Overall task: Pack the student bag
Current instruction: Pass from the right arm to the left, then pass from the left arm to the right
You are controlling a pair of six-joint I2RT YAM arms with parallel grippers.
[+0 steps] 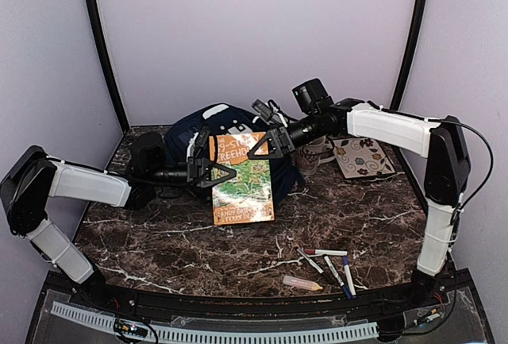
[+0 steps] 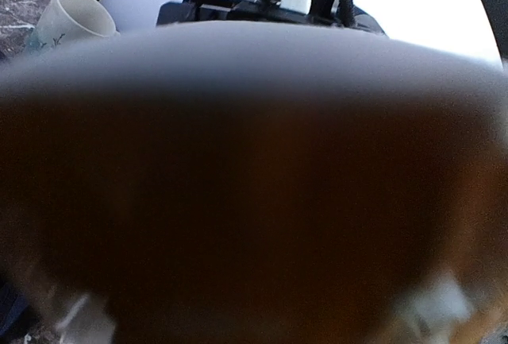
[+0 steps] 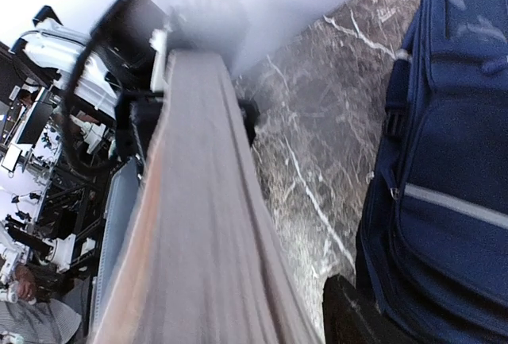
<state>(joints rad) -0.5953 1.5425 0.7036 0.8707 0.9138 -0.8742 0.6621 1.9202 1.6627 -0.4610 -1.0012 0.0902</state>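
Observation:
The navy student bag [image 1: 208, 121] lies at the back middle of the table and fills the right of the right wrist view [image 3: 452, 169]. An orange and green book [image 1: 244, 181] is held up in front of it, clear of the table. My left gripper [image 1: 211, 171] holds the book's left edge; in the left wrist view the book [image 2: 254, 201] is a brown blur hiding the fingers. My right gripper [image 1: 270, 145] straddles the book's right edge, open. The book's page edge [image 3: 206, 233] runs between its jaws, with a gap to the one finger [image 3: 357, 316] that shows.
A white cup [image 1: 311, 155] stands right of the bag, also top left in the left wrist view [image 2: 71, 14]. A patterned notebook [image 1: 363, 157] lies at the back right. Several pens [image 1: 329, 264] and a pink eraser [image 1: 302, 283] lie near the front right edge.

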